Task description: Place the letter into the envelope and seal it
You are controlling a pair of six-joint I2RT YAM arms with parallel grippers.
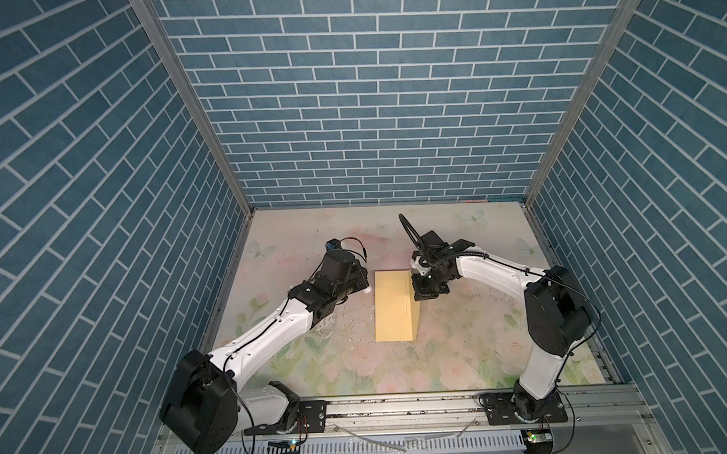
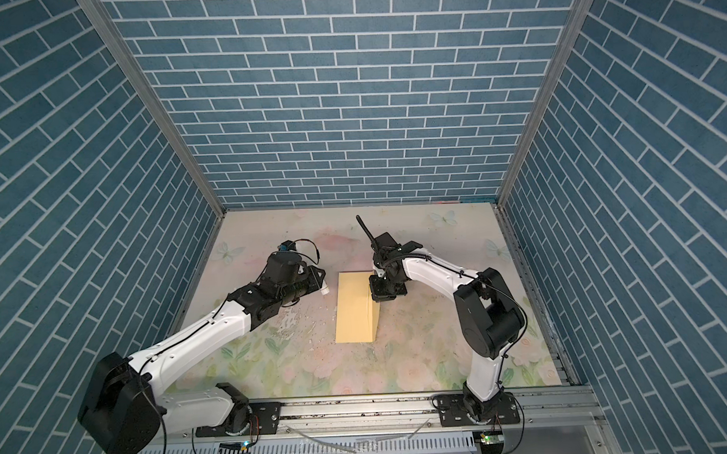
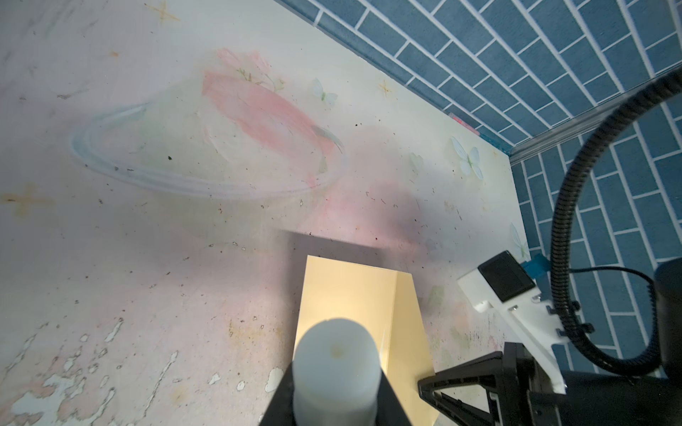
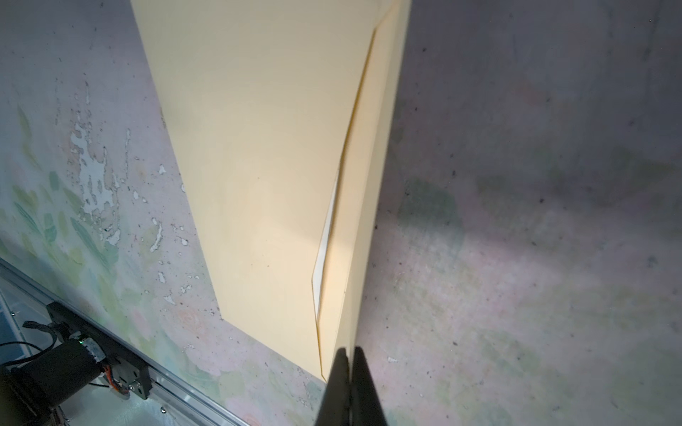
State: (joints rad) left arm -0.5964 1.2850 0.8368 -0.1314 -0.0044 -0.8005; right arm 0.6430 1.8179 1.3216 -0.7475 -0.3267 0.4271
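Observation:
The yellow-tan envelope (image 1: 391,310) (image 2: 352,311) lies lengthwise in the middle of the table. Its flap (image 1: 413,317) (image 4: 369,184) stands lifted along the right side. My right gripper (image 1: 417,293) (image 2: 375,296) (image 4: 348,356) is shut on the flap's edge about midway along. The letter shows only as a pale sliver (image 4: 325,243) in the envelope's mouth under the flap. My left gripper (image 1: 360,287) (image 3: 336,404) hovers just left of the envelope's far end. It is shut on a white glue stick (image 1: 367,290) (image 2: 325,291) (image 3: 336,365), whose tip points toward the envelope (image 3: 350,291).
The floral table cover (image 1: 461,349) is scuffed and peeling left of the envelope (image 4: 92,173). Blue brick walls (image 1: 370,111) close in the back and both sides. A metal rail (image 1: 401,405) with the arm bases runs along the front edge.

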